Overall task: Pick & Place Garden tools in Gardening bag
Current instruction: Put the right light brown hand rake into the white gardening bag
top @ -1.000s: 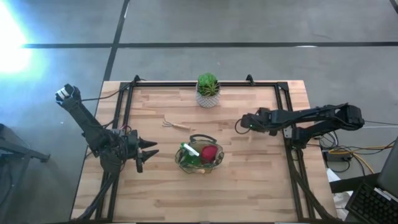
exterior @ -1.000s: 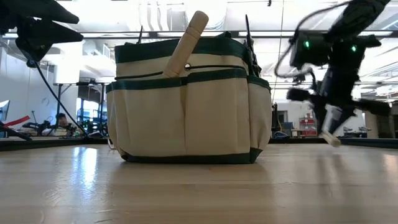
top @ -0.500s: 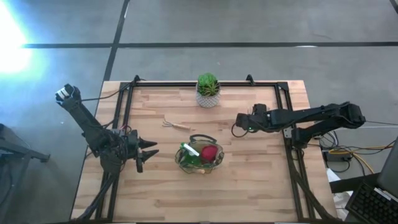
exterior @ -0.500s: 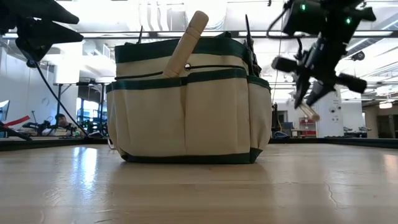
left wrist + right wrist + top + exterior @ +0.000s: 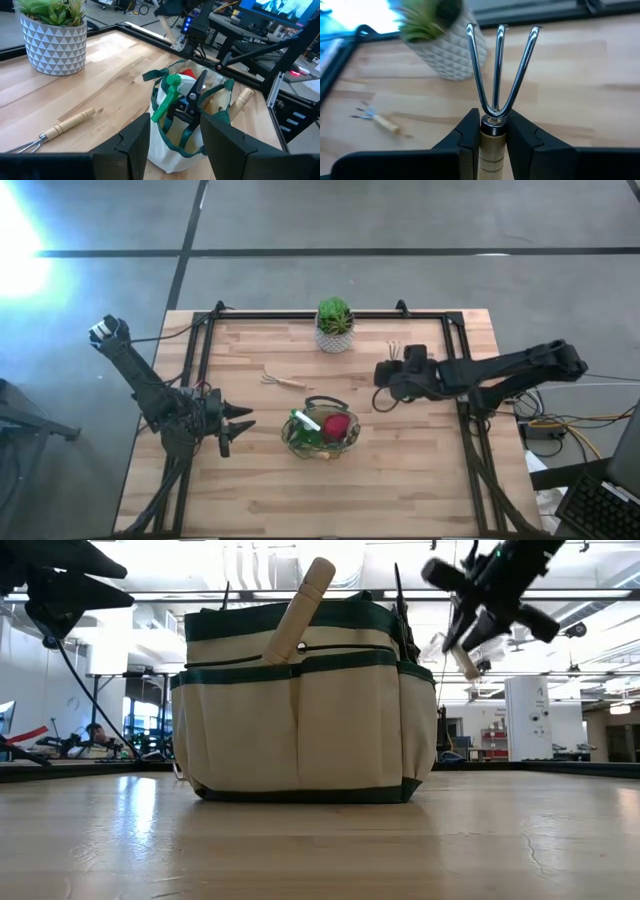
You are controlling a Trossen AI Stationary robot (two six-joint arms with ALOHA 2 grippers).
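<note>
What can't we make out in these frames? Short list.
- Gardening bag contents: the low view shows only its canvas side and a wooden handle poking out.
- Handle of the three-pronged rake in the right gripper: right wrist view, cut off by the bottom edge and hidden between the fingers.
- Head of the small rake on the table: left wrist view, cut off by the edge.
- Red item in the bag: high view, too small to identify.

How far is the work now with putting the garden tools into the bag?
Mostly done: the gardening bag already holds a green spray bottle, dark shears, a red item and a wooden handle. In hand: the right claw grips a three-pronged rake above the table. Left: a small rake lies on the table. The left claw waits open.
</note>
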